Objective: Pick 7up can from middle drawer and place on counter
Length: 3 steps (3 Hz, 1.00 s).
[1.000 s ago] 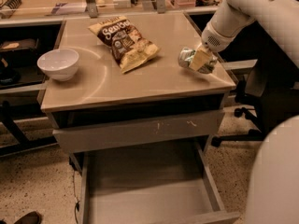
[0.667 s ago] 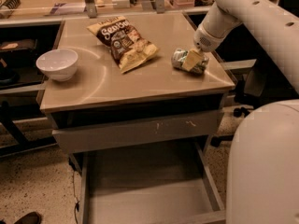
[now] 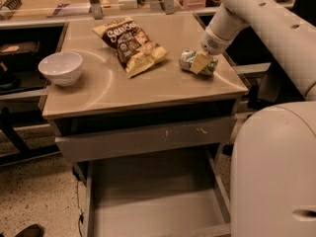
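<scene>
The 7up can (image 3: 188, 59) is silvery-green and lies on its side on the right part of the beige counter (image 3: 148, 85). My gripper (image 3: 200, 63) comes down from the upper right on the white arm. Its tan fingers (image 3: 201, 62) are opening around the can's right half, and the can rests on or just above the counter top. The middle drawer (image 3: 153, 201) is pulled out below the counter, and its grey floor is bare.
A brown-and-yellow chip bag (image 3: 131, 43) lies at the counter's middle back. A white bowl (image 3: 60, 67) stands at its left edge. A grey drawer front with pale scratches (image 3: 143, 138) sits above the open drawer. My white base (image 3: 274, 172) fills the lower right. Dark shelves flank the cabinet.
My gripper has carried the can leftward from the counter's right edge and lowered it to the counter top. The bag and the bowl have not moved.
</scene>
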Available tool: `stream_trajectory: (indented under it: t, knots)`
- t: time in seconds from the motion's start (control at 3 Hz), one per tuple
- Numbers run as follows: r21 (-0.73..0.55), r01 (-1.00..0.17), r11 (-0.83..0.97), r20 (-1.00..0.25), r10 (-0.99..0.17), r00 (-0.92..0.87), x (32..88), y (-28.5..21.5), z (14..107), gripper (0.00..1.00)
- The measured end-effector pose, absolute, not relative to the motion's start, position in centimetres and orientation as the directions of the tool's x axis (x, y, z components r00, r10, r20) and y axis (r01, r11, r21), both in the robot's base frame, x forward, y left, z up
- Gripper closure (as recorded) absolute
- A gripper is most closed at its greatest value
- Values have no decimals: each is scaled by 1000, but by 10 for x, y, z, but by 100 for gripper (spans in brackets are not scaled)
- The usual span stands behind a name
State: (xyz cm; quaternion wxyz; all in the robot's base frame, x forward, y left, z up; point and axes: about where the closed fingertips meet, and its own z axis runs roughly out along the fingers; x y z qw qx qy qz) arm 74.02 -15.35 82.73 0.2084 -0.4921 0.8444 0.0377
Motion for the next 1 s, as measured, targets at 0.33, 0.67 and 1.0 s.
stream_trajectory:
  t: [0.33, 0.67, 1.0]
  knots:
    - [-141, -847, 513, -389, -815, -429, 740, -154, 827, 58]
    - [-141, -847, 513, -389, -815, -429, 740, -154, 827, 35]
    - [-141, -847, 513, -389, -815, -429, 740, -153, 827, 12]
